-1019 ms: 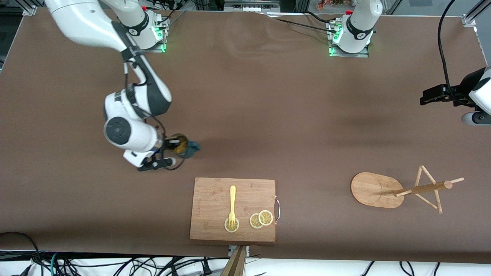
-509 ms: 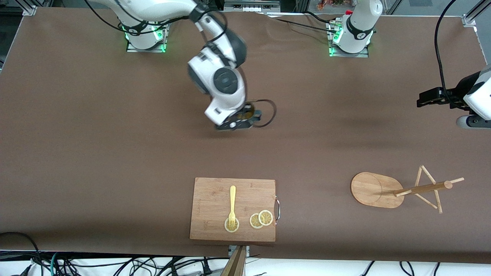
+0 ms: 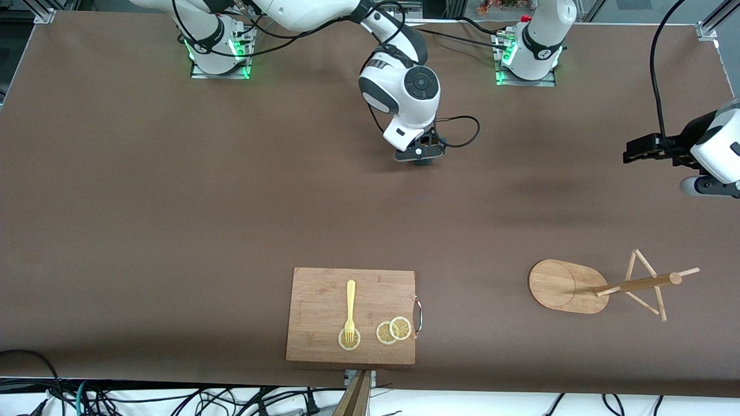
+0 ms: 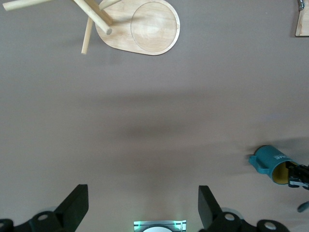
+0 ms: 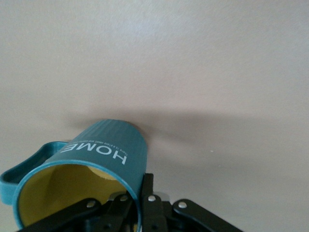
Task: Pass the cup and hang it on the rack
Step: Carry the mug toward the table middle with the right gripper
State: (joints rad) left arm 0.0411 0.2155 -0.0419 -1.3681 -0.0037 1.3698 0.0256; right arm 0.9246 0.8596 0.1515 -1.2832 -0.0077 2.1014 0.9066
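Across the front view, the right arm is reaching from its base out over the middle of the brown table (image 3: 173,190), its wrist bent downward, and the right gripper (image 3: 420,153) is hanging low over bare cloth between the two bases. Only a dark sliver of the cup (image 3: 424,161) is peeking out beneath the black fingers, so the grip cannot be judged from here. The left arm is waiting at its own end of the table, with the left gripper (image 3: 636,151) pointing down high over the cloth. The rack (image 3: 569,286) is standing on its oval base toward the left arm's end, nearer the camera than either gripper. The cutting board (image 3: 324,300) is lying near the camera's edge, carrying a yellow fork (image 3: 350,306) and lemon slices (image 3: 393,330).

From the left wrist view, the left gripper (image 4: 144,209) is showing its two dark fingers (image 4: 72,205) spread wide with nothing between them. The rack (image 4: 145,29), the teal cup (image 4: 268,162) and the right gripper (image 4: 299,175) clamped at its rim are all showing well apart from it.

Up close in the right wrist view, the right gripper (image 5: 137,205) is pinching the cup (image 5: 101,154) by its wall, one finger inside the yellow-ochre interior and one outside against the ribbing. The cup is tilting, with its handle turned away from the fingers and its base apparently at the cloth.
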